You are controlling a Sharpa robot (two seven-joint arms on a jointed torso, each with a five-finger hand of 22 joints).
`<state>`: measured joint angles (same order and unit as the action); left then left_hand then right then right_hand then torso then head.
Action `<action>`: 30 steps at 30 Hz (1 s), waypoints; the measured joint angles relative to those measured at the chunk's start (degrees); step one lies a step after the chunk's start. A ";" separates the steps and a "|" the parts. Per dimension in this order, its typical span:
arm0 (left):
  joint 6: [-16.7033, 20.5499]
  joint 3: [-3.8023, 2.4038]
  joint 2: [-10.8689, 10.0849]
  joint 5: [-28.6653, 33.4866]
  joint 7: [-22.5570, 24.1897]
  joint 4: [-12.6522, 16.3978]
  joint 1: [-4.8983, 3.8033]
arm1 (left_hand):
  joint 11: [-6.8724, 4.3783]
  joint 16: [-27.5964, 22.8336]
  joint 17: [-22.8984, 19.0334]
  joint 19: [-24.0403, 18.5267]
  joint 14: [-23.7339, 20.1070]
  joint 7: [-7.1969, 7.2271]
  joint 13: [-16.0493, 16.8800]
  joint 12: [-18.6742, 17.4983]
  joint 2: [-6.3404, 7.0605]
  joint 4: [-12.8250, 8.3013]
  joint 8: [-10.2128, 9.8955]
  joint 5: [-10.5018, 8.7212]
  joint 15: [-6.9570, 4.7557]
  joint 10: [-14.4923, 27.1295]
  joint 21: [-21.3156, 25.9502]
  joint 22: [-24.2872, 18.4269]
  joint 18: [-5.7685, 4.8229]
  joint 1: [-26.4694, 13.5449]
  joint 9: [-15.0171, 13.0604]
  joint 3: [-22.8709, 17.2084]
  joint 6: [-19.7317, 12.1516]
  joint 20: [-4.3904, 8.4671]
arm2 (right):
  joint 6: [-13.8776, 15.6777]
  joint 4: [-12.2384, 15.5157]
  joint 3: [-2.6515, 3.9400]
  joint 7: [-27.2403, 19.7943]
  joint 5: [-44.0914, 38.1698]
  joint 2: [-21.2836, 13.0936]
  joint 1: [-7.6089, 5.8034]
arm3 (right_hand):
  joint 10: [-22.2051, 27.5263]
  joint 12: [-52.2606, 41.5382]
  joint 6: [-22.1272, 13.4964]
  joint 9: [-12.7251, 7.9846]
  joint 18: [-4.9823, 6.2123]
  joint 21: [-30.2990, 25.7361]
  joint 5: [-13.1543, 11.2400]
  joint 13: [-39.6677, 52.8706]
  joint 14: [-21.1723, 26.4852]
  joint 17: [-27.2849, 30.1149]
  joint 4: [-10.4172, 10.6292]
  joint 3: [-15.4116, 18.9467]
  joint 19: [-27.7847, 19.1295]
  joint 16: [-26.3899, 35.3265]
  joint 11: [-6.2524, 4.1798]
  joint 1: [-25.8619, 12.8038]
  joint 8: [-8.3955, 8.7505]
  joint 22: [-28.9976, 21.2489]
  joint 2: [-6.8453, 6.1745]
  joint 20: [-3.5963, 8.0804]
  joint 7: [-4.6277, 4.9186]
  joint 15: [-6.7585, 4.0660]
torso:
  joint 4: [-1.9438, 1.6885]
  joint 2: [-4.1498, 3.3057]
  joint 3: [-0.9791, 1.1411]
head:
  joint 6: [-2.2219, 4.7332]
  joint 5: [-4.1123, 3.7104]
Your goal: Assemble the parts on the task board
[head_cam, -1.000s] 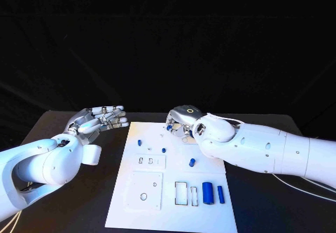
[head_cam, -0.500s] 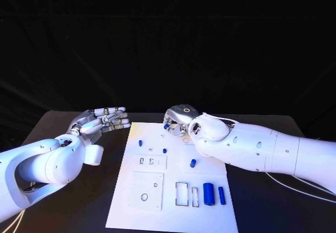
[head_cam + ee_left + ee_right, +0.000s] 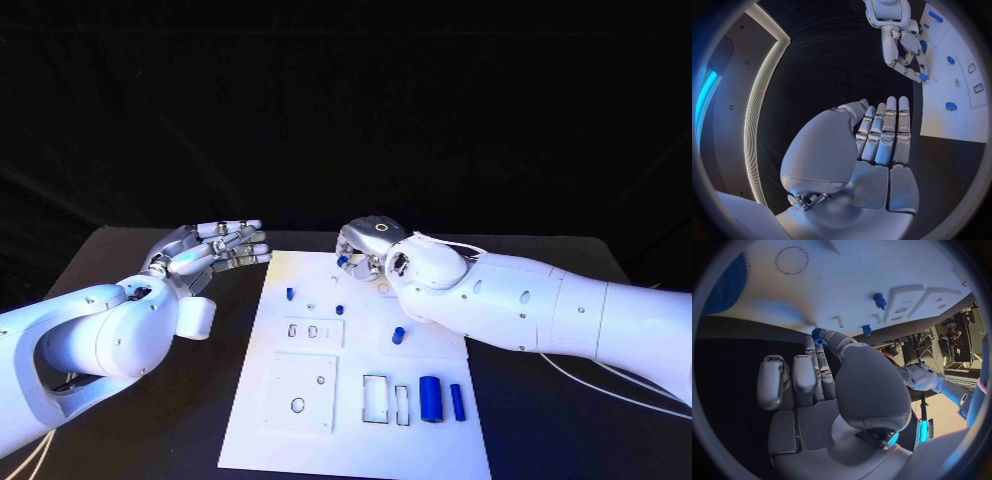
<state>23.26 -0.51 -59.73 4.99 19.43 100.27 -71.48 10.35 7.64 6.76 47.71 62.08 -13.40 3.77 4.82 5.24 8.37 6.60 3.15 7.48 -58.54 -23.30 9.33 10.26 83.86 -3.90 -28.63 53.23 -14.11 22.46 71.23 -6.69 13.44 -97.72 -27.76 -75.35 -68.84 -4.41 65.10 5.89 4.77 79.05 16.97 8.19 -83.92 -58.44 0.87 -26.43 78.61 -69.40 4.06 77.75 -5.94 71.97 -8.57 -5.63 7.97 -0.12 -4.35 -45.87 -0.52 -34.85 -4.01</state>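
Looks like this one is still pretty early on. The task board (image 3: 361, 400) sits in the middle of the black counter (image 3: 548, 430), and most of the blue bits are loose or just parked. In the head view there's a fat blue cylinder (image 3: 430, 398) and a thin blue rod (image 3: 457, 401) lying flat near the lower right of the board, next to two empty rectangular slots (image 3: 374, 398). Further up, a small blue peg (image 3: 289, 294), another one (image 3: 339, 309) and a third (image 3: 397, 336) are on the board; whether they're properly seated or just resting I can't tell from here.

The right hand (image 3: 378, 252) is at the top edge of the board with its fingers curled in, pinching a small blue toothed part (image 3: 817, 334) at the fingertips, right at the board's surface in the right wrist view. So my read is it's mid-placement with that piece, not done with it yet.

The left hand (image 3: 209, 250) hovers off the upper left of the board over the counter, holding nothing, fingers straight and close together side by side, thumb out.

Still to go, I'd guess: the cylinder, the rod, and those open slots and holes.
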 measured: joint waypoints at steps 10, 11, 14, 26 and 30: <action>-0.16 -0.01 0.00 0.05 -0.05 0.15 -0.08 | 0.00 0.00 0.05 0.00 0.00 0.00 0.00 0.00 -0.01 0.00 0.00 0.00 0.00 0.00 0.00 -0.01 0.00 0.01 0.00 0.00 0.00 0.00 | -0.91 -1.58 0.00 -0.05 0.02 1.17 0.02 | -0.01 -0.02 -0.01 -0.02 0.01 0.00 -0.25 -0.01 0.00 -0.07 0.09 -0.09 0.00 -0.20 0.00 -0.29 0.10 0.12 -0.29 0.00 -0.01 0.00 | -0.06 -0.01 -0.03 | -0.09 -0.04; -0.17 -0.01 0.00 0.06 -0.05 0.17 -0.09 | 0.00 0.00 0.05 0.00 0.00 0.00 0.00 0.00 -0.01 0.00 0.00 0.00 0.00 0.00 0.00 0.00 0.00 0.01 0.00 0.00 0.00 0.00 | -0.97 -1.65 0.00 -0.05 0.02 1.23 0.02 | -0.01 -0.02 -0.01 -0.02 0.01 0.00 -0.25 -0.01 0.00 -0.07 0.16 -0.15 0.00 -0.20 0.00 -0.29 0.10 0.12 -0.29 0.00 -0.01 0.00 | -0.06 -0.01 -0.03 | -0.11 -0.01; -0.24 -0.01 0.00 0.07 -0.06 0.21 -0.12 | 0.00 0.00 0.05 0.00 0.00 0.00 0.00 0.00 -0.01 0.00 0.00 0.00 0.00 0.01 0.00 -0.01 0.00 0.01 0.00 0.00 0.00 0.00 | -1.15 -1.88 0.00 -0.05 0.02 1.43 0.02 | -0.01 -0.02 -0.11 0.00 0.01 0.00 -0.48 -0.02 0.00 -0.07 0.16 -0.16 0.00 -0.20 0.00 -0.29 0.10 0.17 -0.29 0.00 0.09 0.00 | -0.06 -0.02 -0.03 | -0.14 0.01; -0.36 -0.01 -0.01 0.08 -0.12 0.28 -0.21 | 0.00 0.00 0.04 0.00 0.00 0.00 0.01 0.00 0.28 -0.08 0.00 0.00 0.00 0.01 0.00 0.05 0.00 -0.28 0.00 -0.43 0.00 -0.01 | -1.70 -1.87 -0.04 -0.05 0.04 1.32 0.11 | 5.71 0.66 -6.77 -1.26 0.03 -2.47 -1.40 -1.62 0.08 3.02 0.97 -0.30 -2.56 1.24 1.57 -2.40 2.26 -3.59 -2.39 -1.17 0.96 0.52 | -0.05 -0.04 -0.04 | -0.11 0.01; -0.40 -0.01 -0.02 0.08 -0.15 0.26 -0.22 | 0.01 0.00 0.04 0.00 0.00 0.00 0.01 0.00 0.28 -0.09 0.00 0.00 0.00 0.01 0.00 0.05 0.00 -0.28 0.00 -0.42 -0.01 -0.01 | -1.60 0.17 -0.03 0.02 0.05 -0.26 0.11 | 6.13 0.66 -7.16 -1.34 0.03 -2.88 -1.55 -1.72 0.20 3.88 1.06 0.43 -2.80 1.55 1.62 -2.63 2.26 -4.24 -2.62 -1.12 0.60 0.64 | -0.03 -0.04 -0.03 | -0.10 0.04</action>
<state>22.86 -0.51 -59.75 5.07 19.28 100.53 -71.71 10.35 7.64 6.81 47.71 62.08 -13.40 3.77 4.82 5.52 8.29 6.60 3.15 7.48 -58.53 -23.29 9.38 10.26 83.57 -3.90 -29.05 53.23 -14.12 20.86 71.40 -6.72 13.47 -97.66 -28.03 -75.24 -62.70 -3.74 57.94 4.56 4.80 76.17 15.42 6.47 -83.71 -54.55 1.93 -26.00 75.81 -67.86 5.68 75.12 -3.67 67.73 -11.19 -6.75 8.58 0.52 -4.37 -45.91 -0.55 -34.95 -3.97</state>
